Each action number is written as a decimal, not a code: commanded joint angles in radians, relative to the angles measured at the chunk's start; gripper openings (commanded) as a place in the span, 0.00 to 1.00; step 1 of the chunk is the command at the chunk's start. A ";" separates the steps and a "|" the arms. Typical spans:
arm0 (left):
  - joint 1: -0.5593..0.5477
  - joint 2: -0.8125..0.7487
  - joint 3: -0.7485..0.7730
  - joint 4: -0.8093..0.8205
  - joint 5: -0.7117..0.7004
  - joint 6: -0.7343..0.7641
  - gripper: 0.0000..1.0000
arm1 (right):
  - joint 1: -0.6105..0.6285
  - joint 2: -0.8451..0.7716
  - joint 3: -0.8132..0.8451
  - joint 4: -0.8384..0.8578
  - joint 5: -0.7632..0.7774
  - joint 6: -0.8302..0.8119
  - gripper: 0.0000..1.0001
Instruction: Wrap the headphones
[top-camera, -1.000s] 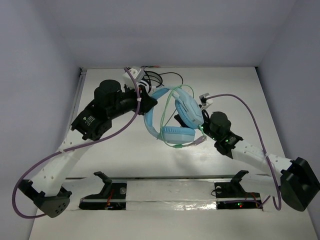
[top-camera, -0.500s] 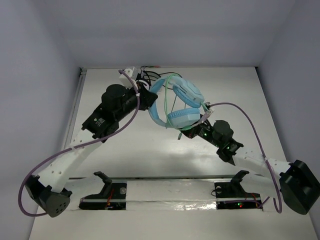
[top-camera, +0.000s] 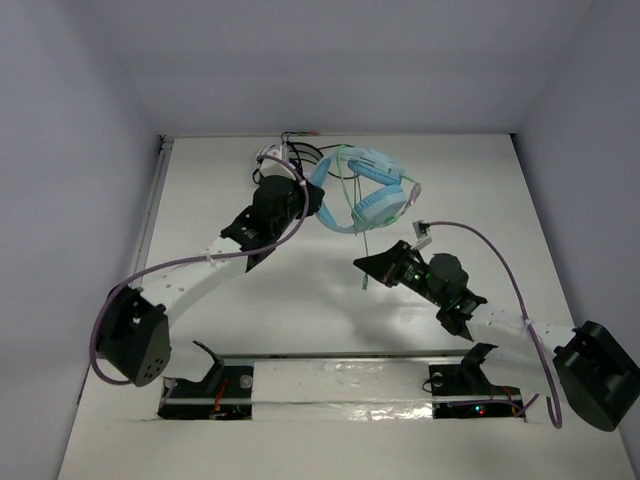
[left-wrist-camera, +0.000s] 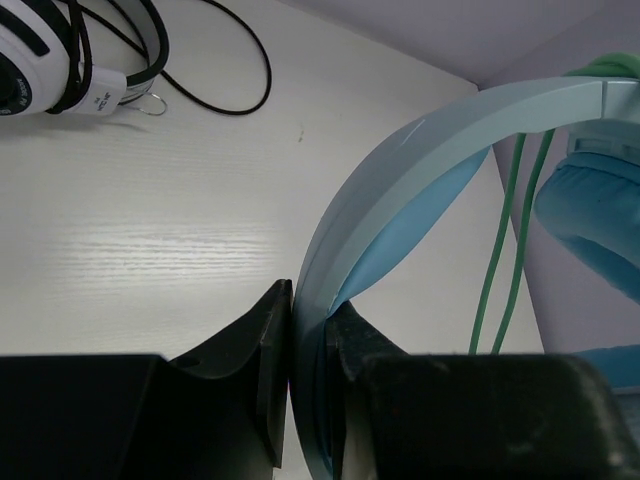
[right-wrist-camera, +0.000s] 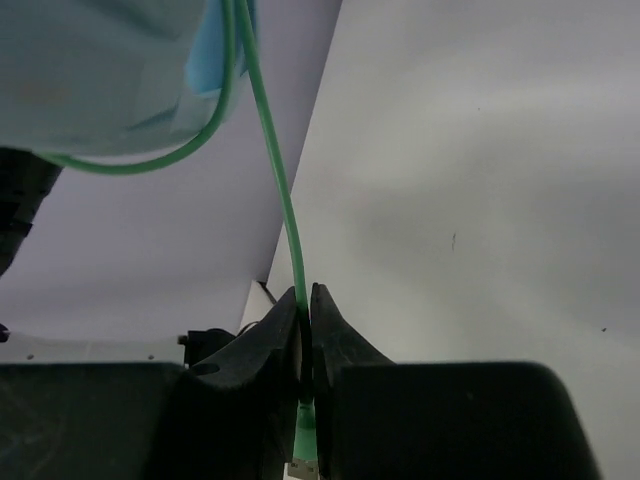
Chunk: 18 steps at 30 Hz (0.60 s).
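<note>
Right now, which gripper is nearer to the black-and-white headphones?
Left. The left gripper, jaws clamped on the light blue headphones, sits close to the black-and-white headphones; the right gripper, jaws pinching the cable, is farther off, nearer the arm bases.

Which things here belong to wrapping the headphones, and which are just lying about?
Part of the job:
- blue headphones
- green cable
- left gripper, shut on the band
- right gripper, pinching the cable

Lying about:
- black-and-white headphones
- black cable
</note>
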 joint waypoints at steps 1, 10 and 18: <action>-0.015 0.057 0.016 0.285 -0.082 -0.102 0.00 | 0.006 -0.034 -0.022 0.015 0.045 0.082 0.13; -0.070 0.421 0.151 0.331 -0.139 -0.108 0.00 | 0.006 -0.055 0.030 -0.233 0.371 0.058 0.15; -0.139 0.726 0.478 0.221 -0.146 -0.072 0.00 | 0.006 -0.141 0.085 -0.526 0.725 0.041 0.47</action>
